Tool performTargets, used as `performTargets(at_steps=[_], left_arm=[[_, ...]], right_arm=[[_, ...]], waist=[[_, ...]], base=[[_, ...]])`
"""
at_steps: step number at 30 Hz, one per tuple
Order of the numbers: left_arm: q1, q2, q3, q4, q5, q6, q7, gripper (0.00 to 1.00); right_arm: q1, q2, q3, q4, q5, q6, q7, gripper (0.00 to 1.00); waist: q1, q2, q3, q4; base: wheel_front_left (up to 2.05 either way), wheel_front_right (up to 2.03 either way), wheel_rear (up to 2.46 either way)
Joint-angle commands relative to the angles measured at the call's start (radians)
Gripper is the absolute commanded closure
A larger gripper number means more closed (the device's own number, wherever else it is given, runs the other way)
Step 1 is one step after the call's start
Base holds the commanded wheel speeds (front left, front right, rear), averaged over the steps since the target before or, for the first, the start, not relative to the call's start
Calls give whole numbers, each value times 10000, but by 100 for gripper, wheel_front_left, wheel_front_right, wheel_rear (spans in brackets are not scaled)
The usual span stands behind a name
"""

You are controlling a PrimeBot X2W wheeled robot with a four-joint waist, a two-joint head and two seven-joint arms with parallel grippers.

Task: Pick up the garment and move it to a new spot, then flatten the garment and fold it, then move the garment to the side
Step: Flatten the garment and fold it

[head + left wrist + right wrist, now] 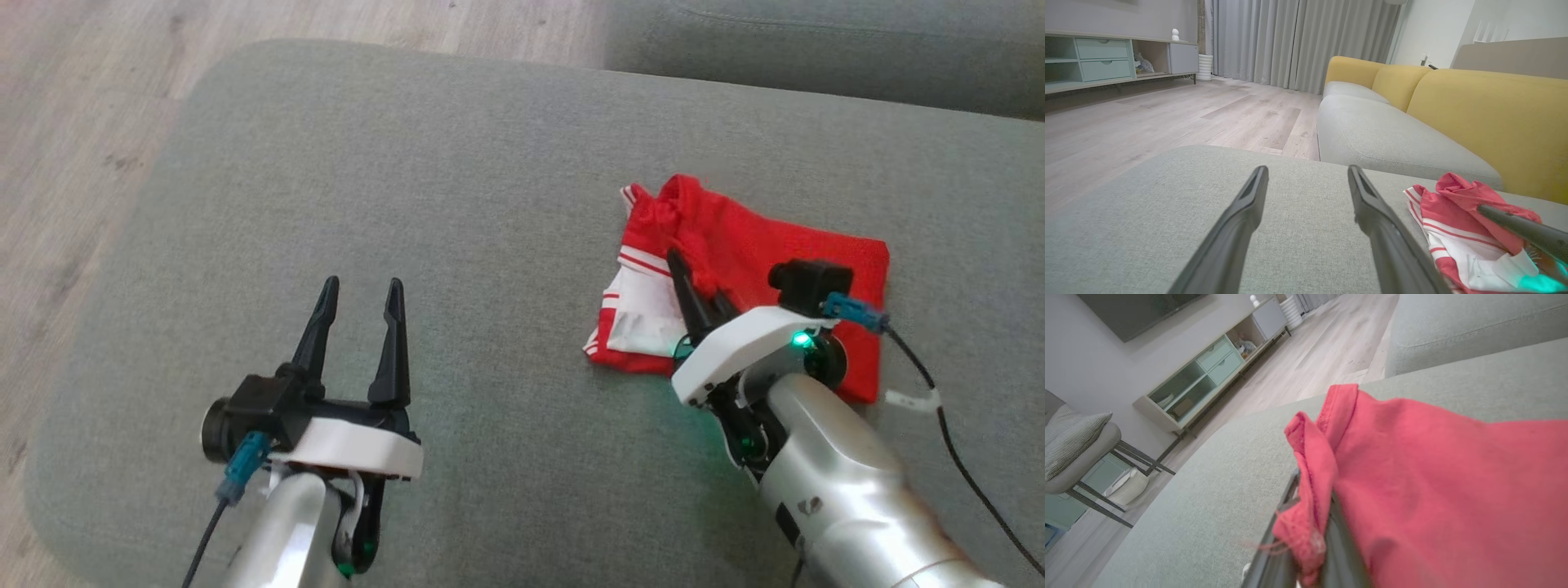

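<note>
The garment is red with white striped parts and lies folded on the grey cushion, right of centre. My right gripper is shut on the garment, pinching a red fold near its upper left. The right wrist view shows that fold of the garment bunched between the two dark fingers. My left gripper stands open over bare cushion at the lower left, well clear of the cloth. From the left wrist view, the garment lies to the right of the open left gripper.
The cushion's rounded left edge drops to a wooden floor. A second grey seat with yellow backrests lies beyond. A low cabinet and grey curtains stand far off. A cable trails from my right wrist.
</note>
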Motion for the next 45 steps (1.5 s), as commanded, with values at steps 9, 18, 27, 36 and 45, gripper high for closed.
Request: performTargets(at_steps=[9, 18, 27, 36, 45], left_arm=[[-527, 51, 342, -140, -26, 98, -95, 0], [-415, 51, 511, -62, 72, 75, -95, 0], [31, 51, 890, -319, 168, 85, -95, 0], [355, 51, 1074, -605, 217, 152, -95, 0], [820, 51, 1098, -698, 289, 234, -95, 0]], right_arm=[[-664, 110, 1602, 583, 1088, -7, -559, 100], [-1039, 110, 2750, 260, 1397, -7, -716, 0], [-305, 70, -1652, -1156, -2706, -7, -735, 0], [2672, 84, -4912, -4638, -6550, -7, -736, 0], [4281, 107, -5287, -5812, -6106, -7, -737, 0]], waist=[[-1, 0, 153, 265], [-1, 0, -107, -125], [-1, 0, -848, -1207], [-1, 0, -954, -2018], [-1, 0, -934, -2323]], base=[[0, 0, 0], [0, 0, 0], [0, 0, 0], [0, 0, 0], [0, 0, 0]])
